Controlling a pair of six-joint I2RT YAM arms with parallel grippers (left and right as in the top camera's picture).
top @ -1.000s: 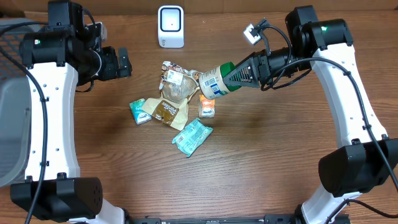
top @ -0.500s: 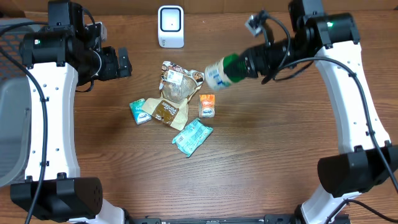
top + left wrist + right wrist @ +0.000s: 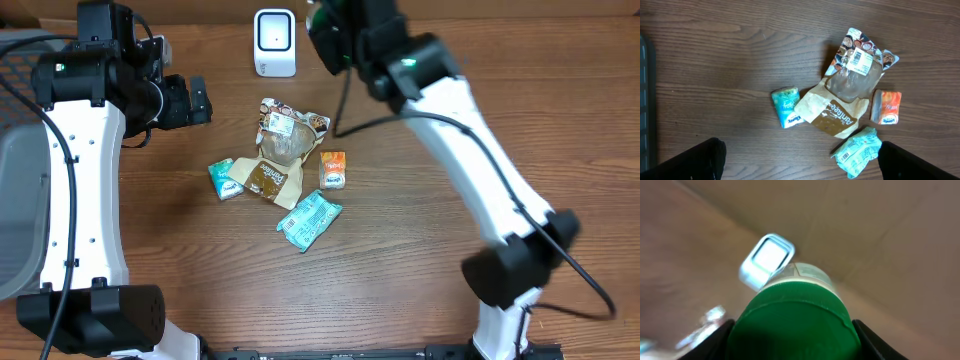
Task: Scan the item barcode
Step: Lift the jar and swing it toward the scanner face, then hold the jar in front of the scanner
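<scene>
My right gripper (image 3: 792,341) is shut on a bottle with a broad green cap (image 3: 795,315) and a pale body (image 3: 809,272); the cap fills the lower middle of the right wrist view. Beyond the bottle, blurred, stands the white barcode scanner (image 3: 767,260). From overhead the right gripper (image 3: 328,38) hangs at the table's back edge, just right of the scanner (image 3: 274,42), and the arm hides most of the bottle. My left gripper (image 3: 200,100) is open and holds nothing, off to the left of the pile. Its dark fingers (image 3: 690,162) frame wood and the teal wrapper.
A pile lies mid-table: a clear bag with a printed label (image 3: 285,135), a brown packet (image 3: 268,180), a teal tissue pack (image 3: 224,180), an orange packet (image 3: 333,168) and a teal wrapper (image 3: 310,218). A grey bin (image 3: 20,200) sits past the left edge.
The right arm has swung the bottle from above the pile up and to the left, towards the scanner at the back. The left arm has not moved.
</scene>
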